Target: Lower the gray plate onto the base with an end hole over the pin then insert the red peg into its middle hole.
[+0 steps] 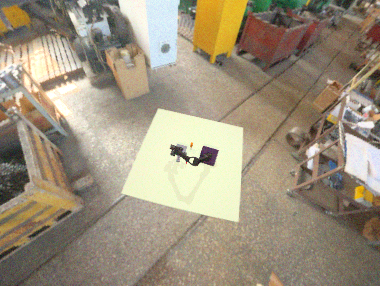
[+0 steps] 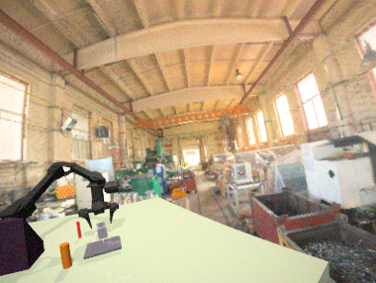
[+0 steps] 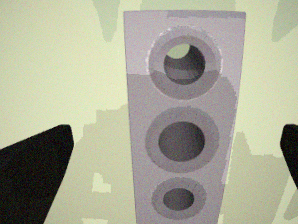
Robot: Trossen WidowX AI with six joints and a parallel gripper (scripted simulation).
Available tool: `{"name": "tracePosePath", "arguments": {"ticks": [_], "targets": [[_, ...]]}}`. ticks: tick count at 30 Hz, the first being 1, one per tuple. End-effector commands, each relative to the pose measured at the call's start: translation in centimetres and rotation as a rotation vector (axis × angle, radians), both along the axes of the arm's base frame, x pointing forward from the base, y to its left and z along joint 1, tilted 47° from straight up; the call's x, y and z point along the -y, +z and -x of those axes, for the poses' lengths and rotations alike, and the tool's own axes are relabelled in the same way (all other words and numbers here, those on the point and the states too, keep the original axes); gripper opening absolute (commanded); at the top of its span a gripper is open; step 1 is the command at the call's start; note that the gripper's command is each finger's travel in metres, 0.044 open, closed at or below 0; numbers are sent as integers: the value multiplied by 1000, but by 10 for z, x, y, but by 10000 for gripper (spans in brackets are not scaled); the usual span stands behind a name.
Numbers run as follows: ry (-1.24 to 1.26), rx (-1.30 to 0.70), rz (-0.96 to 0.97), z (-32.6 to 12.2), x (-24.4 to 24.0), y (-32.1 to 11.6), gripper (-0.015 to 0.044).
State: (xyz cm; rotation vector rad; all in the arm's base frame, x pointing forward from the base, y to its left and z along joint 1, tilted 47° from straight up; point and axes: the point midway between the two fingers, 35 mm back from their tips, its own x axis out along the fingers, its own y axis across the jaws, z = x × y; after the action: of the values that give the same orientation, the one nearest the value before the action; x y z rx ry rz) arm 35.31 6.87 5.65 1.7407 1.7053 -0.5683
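- The black six-joint arm [image 1: 194,161] [image 2: 46,184] rises from the left side of the exterior view, bends at a high elbow, then reaches right.
- Its wrist [image 2: 99,190] turns downward beyond the forearm, above the counter.
- The end effector [image 1: 177,150] [image 2: 101,218] [image 3: 177,135] points down, empty.
- Its two dark, tapered fingers [image 2: 112,214] stand wide apart, one at the left and one at the right of the wrist view.

Gray plate [image 3: 137,107] between open gripper's [image 3: 177,136] dark fingertips, touching neither. Three round holes in row, near to far; pale surface [image 3: 30,75] visible through far hole. Shadows across plate and on surface, left and right.
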Motion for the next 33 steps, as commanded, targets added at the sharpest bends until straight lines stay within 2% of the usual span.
{"name": "tracePosePath", "arguments": {"ticks": [1, 22, 32, 33], "targets": [[-4, -4, -6, 0, -5, -4, 440], [-6, -4, -10, -1, -27, -25, 440], [-6, -4, -10, -1, -27, -25, 177], [-6, -4, -10, -1, -27, -25, 171]]}}
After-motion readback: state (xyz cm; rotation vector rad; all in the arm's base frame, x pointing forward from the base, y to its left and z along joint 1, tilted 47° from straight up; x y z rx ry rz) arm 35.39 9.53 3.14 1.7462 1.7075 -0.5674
